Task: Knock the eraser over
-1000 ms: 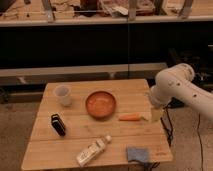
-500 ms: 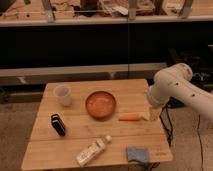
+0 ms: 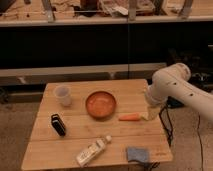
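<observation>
Eraser (image 3: 58, 124) stands upright on the bench (image 3: 125, 90), left-center of frame, below the cup (image 3: 63, 95). Claw (image 3: 153, 113) hangs at the bench's right edge, just beside the carrot (image 3: 130, 117), well apart from the eraser; open or closed, can't tell. Bowl (image 3: 101, 104) mid-bench, bottle (image 3: 93, 151) lying at the lower edge.

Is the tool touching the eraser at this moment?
Apart. The camera view shows the tool at the right edge of the table, beside the carrot, while the eraser stands near the left edge, with the bowl between them.
</observation>
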Tool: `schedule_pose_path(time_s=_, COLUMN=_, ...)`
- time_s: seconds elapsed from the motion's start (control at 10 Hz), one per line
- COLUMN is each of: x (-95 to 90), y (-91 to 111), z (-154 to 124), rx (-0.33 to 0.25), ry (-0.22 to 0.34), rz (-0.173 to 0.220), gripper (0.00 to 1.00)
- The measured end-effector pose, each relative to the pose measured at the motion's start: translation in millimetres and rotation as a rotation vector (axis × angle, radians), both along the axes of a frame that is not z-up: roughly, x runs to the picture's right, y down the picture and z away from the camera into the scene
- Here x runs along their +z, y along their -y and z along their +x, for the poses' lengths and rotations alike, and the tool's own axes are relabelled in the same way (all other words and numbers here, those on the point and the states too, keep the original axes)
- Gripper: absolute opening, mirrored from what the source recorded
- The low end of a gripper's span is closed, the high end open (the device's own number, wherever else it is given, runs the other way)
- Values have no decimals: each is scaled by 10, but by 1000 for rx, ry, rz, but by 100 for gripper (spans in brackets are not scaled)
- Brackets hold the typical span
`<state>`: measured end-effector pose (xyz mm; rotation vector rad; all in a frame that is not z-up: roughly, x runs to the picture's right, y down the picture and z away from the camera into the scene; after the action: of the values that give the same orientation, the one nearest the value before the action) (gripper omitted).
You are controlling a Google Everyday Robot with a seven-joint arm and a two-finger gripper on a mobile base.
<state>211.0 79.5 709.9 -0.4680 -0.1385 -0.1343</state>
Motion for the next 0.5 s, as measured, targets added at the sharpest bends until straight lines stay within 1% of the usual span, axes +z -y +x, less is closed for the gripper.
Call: schedule_pose_path(time_s=0.5, x=36, y=45, z=-115, rx=-18, ry=27, rz=11, gripper=80)
